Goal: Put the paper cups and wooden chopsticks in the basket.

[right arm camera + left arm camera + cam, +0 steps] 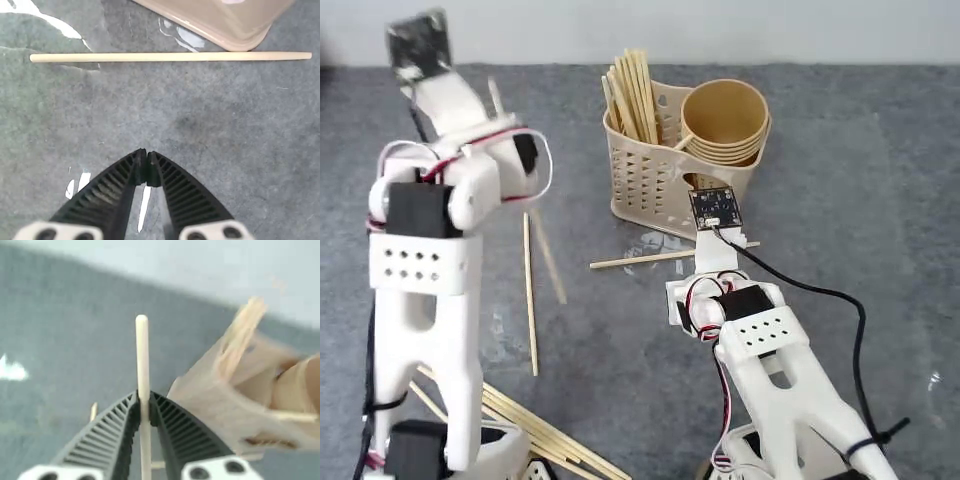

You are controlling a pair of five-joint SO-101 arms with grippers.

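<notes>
Wooden chopstick is being pinched by the left tool above the worktop. Right tool is hovering pressed together near a loose chopstick lying beside the basket containing paper cups.

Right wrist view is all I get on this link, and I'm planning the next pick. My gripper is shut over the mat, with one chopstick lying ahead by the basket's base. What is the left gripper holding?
Observer: The left gripper is shut on a chopstick, with the basket in front of it.
Operator: Are the cups in?
Observer: Yes, stacked paper cups sit in the basket beside a bundle of chopsticks.
Operator: Any other loose sticks?
Observer: One loose chopstick lies on the mat beside the left arm, and more sticks lie near its base.
</notes>
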